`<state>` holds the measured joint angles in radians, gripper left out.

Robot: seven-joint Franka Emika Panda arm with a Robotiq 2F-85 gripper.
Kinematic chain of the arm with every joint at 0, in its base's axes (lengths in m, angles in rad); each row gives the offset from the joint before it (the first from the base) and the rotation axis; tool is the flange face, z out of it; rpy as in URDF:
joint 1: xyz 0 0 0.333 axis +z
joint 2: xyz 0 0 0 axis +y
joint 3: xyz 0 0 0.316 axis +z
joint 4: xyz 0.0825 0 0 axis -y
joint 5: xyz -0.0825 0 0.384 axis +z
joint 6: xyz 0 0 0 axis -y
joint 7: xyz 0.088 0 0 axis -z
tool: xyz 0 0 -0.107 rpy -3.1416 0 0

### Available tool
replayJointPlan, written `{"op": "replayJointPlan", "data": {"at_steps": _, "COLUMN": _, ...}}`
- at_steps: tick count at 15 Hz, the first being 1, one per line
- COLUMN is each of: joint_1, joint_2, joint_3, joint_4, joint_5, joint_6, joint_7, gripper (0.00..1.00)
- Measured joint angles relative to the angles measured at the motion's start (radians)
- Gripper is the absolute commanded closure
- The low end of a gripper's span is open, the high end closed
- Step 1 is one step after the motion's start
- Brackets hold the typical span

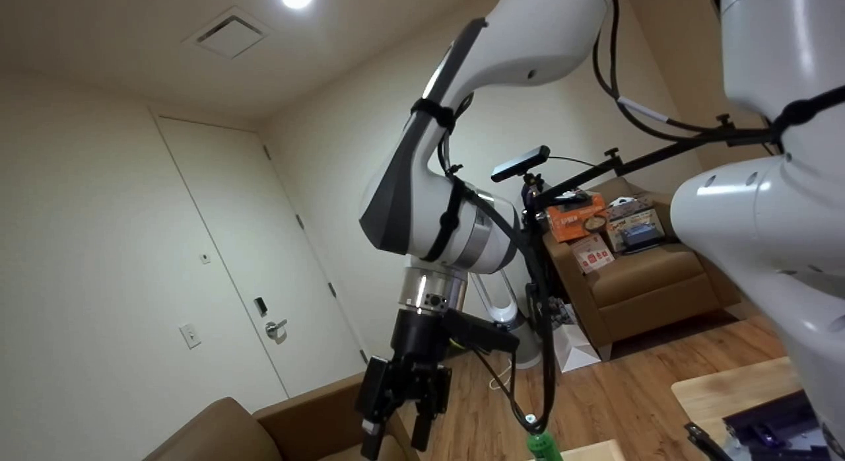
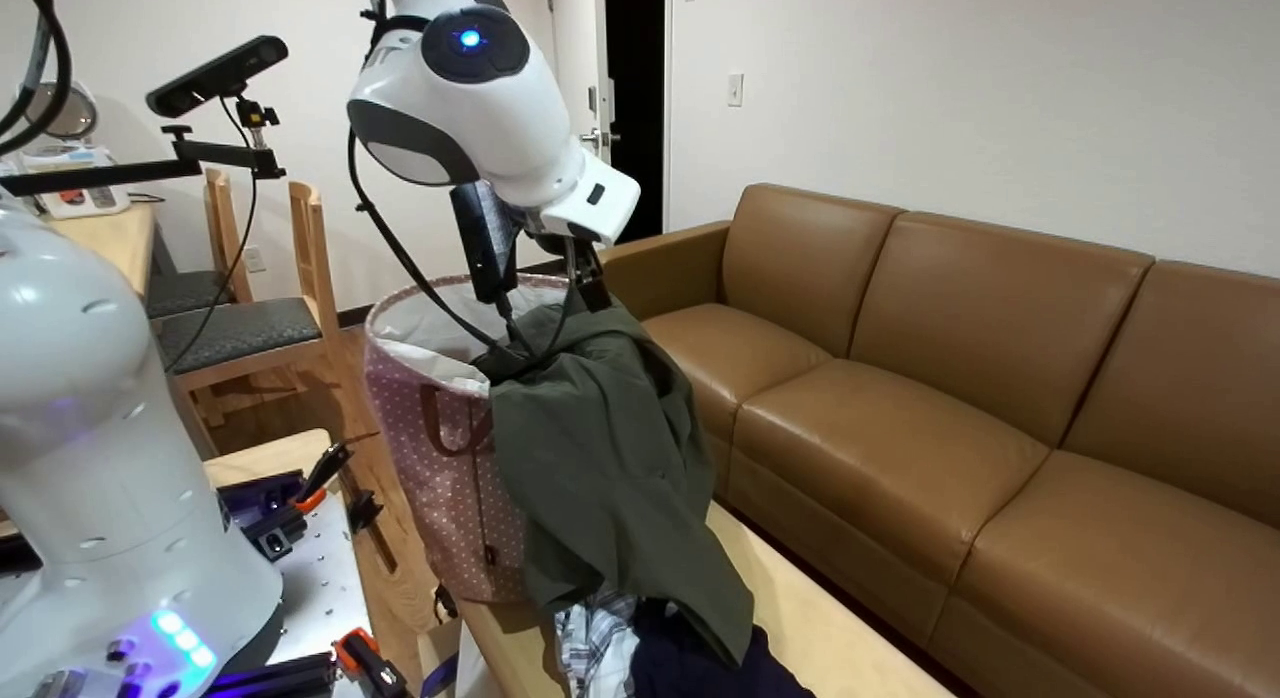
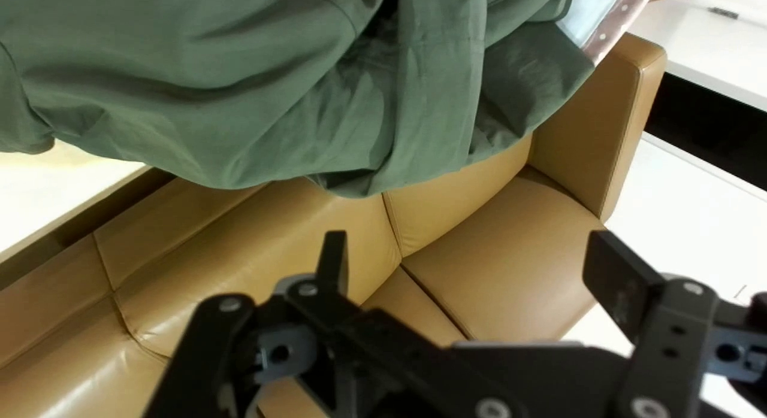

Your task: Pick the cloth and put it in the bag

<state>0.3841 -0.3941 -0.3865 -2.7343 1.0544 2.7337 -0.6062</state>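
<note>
The green cloth [image 2: 605, 443] drapes over the bag [image 2: 445, 508] at four o'clock in an exterior view, mostly outside. Stowing seems only begun; the empty gripper [image 3: 467, 265] gapes wide.

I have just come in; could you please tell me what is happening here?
A robot arm has the job of putting a dark green cloth into a dotted bag. The cloth is draped over the bag's edge, and much of it hangs outside, down toward other clothes on the wooden table. The gripper is open and holds nothing at this moment.
</note>
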Motion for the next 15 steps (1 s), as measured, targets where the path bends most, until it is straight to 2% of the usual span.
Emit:
{"op": "replayJointPlan", "data": {"at_steps": 2, "joint_1": 0.008, "joint_2": 0.001, "joint_3": -0.02, "joint_4": -0.013, "joint_5": 0.095, "joint_6": 0.04, "joint_7": -0.008, "gripper": 0.0}}
{"op": "replayJointPlan", "data": {"at_steps": 5, "joint_1": 0.012, "joint_2": 0.03, "joint_3": -0.1, "joint_4": -0.063, "joint_5": 0.25, "joint_6": 0.063, "joint_7": -0.07, "gripper": 0.0}}
{"op": "replayJointPlan", "data": {"at_steps": 8, "joint_1": 0.014, "joint_2": 0.131, "joint_3": -0.186, "joint_4": -0.074, "joint_5": 0.355, "joint_6": 0.021, "joint_7": -0.144, "gripper": 0.0}}
{"op": "replayJointPlan", "data": {"at_steps": 10, "joint_1": 0.018, "joint_2": 0.225, "joint_3": -0.217, "joint_4": -0.077, "joint_5": 0.368, "joint_6": -0.07, "joint_7": -0.15, "gripper": 0.0}}
{"op": "replayJointPlan", "data": {"at_steps": 13, "joint_1": 0.033, "joint_2": 0.377, "joint_3": -0.225, "joint_4": -0.077, "joint_5": 0.397, "joint_6": -0.184, "joint_7": -0.148, "gripper": 0.0}}
{"op": "replayJointPlan", "data": {"at_steps": 14, "joint_1": -0.003, "joint_2": 0.429, "joint_3": -0.187, "joint_4": -0.077, "joint_5": 0.406, "joint_6": -0.217, "joint_7": -0.145, "gripper": 0.0}}
{"op": "replayJointPlan", "data": {"at_steps": 15, "joint_1": -0.074, "joint_2": 0.48, "joint_3": -0.118, "joint_4": -0.075, "joint_5": 0.409, "joint_6": -0.247, "joint_7": -0.142, "gripper": 0.0}}
